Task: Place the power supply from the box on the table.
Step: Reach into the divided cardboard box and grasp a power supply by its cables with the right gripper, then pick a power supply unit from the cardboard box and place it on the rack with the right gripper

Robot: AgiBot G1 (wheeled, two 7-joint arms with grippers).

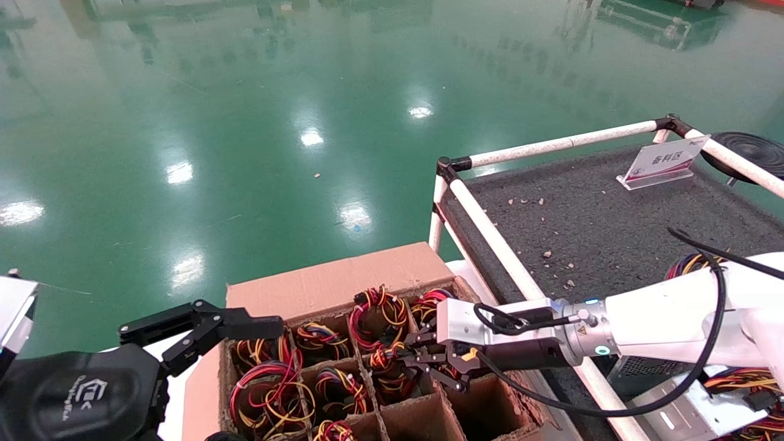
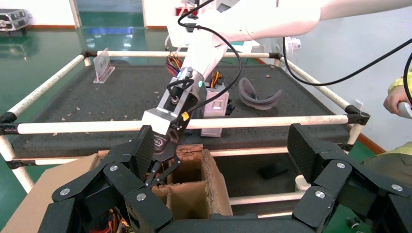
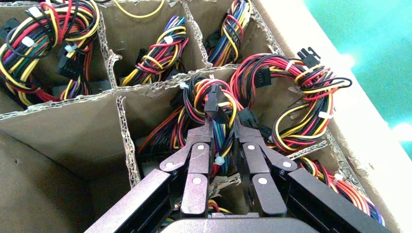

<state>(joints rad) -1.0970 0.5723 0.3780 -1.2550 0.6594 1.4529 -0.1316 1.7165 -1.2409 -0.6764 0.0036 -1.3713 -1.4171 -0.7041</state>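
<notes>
Brown corrugated cardboard box (image 1: 343, 282) with its frayed grid of cells is sitting off the near-left corner of the dark grey speckled worktop (image 1: 612, 214). The right claw (image 3: 223, 138) is reaching down into a middle cell and pinching the looped red, yellow and black wire bundle of the power supply (image 3: 214, 104), whose metal body is lying hidden directly below the claw. The left claw (image 2: 218, 160) is hanging spread apart beside the box's left edge, idle.
</notes>
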